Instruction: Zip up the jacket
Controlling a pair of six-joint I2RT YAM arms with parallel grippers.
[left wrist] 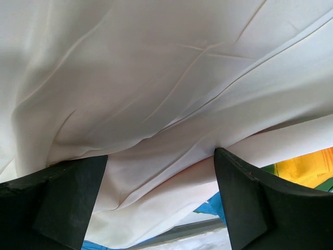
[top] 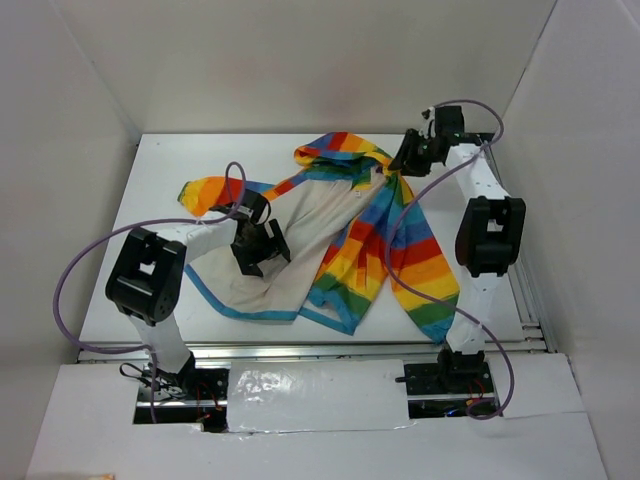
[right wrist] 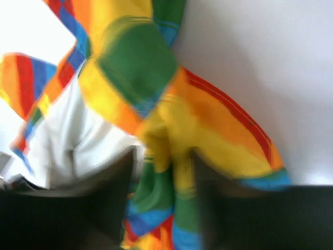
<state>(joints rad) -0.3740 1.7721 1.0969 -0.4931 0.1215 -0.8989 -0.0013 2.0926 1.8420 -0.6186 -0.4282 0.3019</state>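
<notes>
The jacket (top: pixel 345 235) lies open on the table (top: pixel 160 165), white side up. L gripper (top: pixel 262 250) sits on the white part, fingers wide apart. R gripper (top: pixel 405 160) is letting go of bunched stripy cloth at the far side.

Rainbow jacket (top: pixel 405 250) open on white table (top: pixel 165 165)

My jacket (top: pixel 430 260) is soft, matt cloth. Its white lining (left wrist: pixel 156 104) looks smooth and finely creased. My left fingers (left wrist: pixel 255 208) are black matt plastic, faintly grainy. The table (top: pixel 170 170) is smooth, matt white.
</notes>
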